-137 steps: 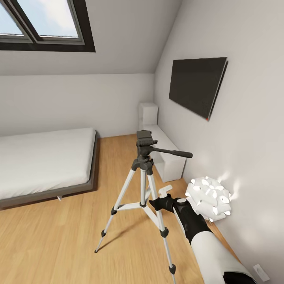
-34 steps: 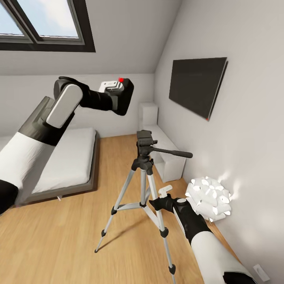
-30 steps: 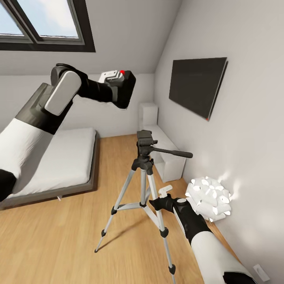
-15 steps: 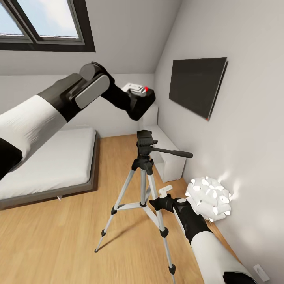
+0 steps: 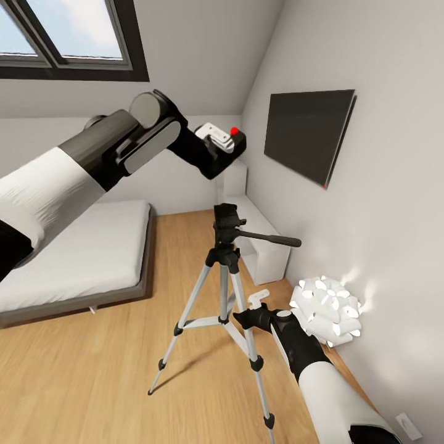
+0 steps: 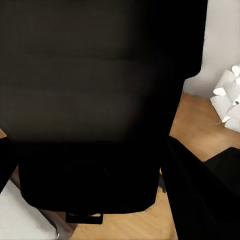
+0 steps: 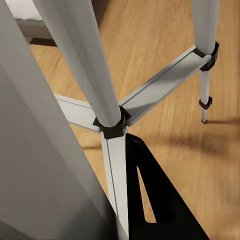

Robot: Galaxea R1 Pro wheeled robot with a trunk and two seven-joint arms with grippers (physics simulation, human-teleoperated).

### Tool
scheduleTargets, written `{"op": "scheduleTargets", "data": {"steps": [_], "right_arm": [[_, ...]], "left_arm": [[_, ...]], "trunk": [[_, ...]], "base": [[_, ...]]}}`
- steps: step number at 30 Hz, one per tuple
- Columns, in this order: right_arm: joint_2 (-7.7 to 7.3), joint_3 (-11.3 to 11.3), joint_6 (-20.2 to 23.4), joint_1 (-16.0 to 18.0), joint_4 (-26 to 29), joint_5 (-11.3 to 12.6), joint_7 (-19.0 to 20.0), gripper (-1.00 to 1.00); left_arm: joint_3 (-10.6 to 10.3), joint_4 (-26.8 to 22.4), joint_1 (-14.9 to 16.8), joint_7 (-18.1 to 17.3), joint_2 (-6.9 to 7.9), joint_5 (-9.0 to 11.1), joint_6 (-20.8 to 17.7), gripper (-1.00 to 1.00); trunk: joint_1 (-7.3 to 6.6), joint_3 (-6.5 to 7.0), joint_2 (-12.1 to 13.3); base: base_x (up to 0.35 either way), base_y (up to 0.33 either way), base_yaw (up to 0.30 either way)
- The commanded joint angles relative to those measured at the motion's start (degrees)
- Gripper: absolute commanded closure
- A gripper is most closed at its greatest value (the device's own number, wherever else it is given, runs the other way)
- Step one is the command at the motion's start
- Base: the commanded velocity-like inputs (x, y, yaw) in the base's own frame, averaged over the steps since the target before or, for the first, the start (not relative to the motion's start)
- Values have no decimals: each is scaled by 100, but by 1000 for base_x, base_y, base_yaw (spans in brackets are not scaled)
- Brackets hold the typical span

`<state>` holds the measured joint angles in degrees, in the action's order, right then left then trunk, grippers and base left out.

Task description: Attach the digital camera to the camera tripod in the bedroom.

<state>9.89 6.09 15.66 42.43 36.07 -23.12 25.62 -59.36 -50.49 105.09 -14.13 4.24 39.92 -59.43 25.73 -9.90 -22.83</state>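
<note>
The left arm reached up and forward, its left gripper [image 5: 223, 148] clamped on the small black boxy digital camera [image 5: 229, 147] above the black head of the silver-legged camera tripod [image 5: 226, 259]. The right gripper [image 5: 251, 309] sat low beside a tripod leg; whether its jaws were apart could not be told.

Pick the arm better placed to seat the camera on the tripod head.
Left. The left gripper holds the digital camera just above the camera tripod head. The right gripper sits low against a tripod leg.
</note>
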Motion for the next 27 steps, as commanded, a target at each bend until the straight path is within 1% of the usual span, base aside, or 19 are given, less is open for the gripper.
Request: {"op": "scheduleTargets", "data": {"steps": [1,3,5,7,8,9,10,11,12,14,15,16,17,20,27], "right_arm": [[10,62,25,2,-48,-140,66,100],[10,60,25,2,-48,-140,66,100],[10,59,25,2,-48,-140,66,100],[10,59,25,2,-48,-140,66,100],[10,61,25,2,-48,-140,67,100],[10,62,25,2,-48,-140,67,100],[10,64,25,2,-48,-140,67,100],[10,64,25,2,-48,-140,67,100],[10,65,25,2,-48,-140,66,100],[10,64,25,2,-48,-140,66,100],[10,62,25,2,-48,-140,66,100],[10,62,25,2,-48,-140,68,100],[10,62,25,2,-46,-140,69,100],[10,66,25,2,-43,-140,72,100],[10,67,25,2,-41,-140,67,100]], "left_arm": [[-9,-11,11,-71,6,-88,0,100],[3,9,11,-79,12,-92,1,100],[15,22,11,-135,73,-56,-11,100],[27,13,11,-292,147,-22,-15,100],[54,12,11,-517,205,33,-10,100],[74,14,11,-670,237,70,-6,100],[135,23,11,-1043,303,154,14,100],[135,23,11,-1043,303,154,14,100],[208,30,11,-1492,379,216,62,100],[269,33,11,-1931,458,250,155,100],[310,35,11,-2293,531,270,275,100],[324,36,11,-2434,564,278,336,100],[361,37,11,-2840,678,297,531,100],[350,46,11,-3008,721,306,618,100],[314,39,11,-3070,738,315,636,100]], "trunk": [[5,-14,-9],[5,-14,-9],[5,-14,-9],[5,-14,-9],[5,-14,-9],[5,-14,-9],[5,-14,-9],[5,-14,-9],[5,-14,-9],[5,-14,-9],[5,-14,-9],[5,-14,-9],[5,-14,-9],[5,-14,-9],[5,-14,-9]], "base": [[0,0,0],[0,0,0],[0,0,0],[0,0,0],[0,0,0],[0,0,0],[0,0,0],[0,0,0],[0,0,0],[0,0,0],[0,0,0],[0,0,0],[0,0,0],[0,0,0],[0,0,0]]}}
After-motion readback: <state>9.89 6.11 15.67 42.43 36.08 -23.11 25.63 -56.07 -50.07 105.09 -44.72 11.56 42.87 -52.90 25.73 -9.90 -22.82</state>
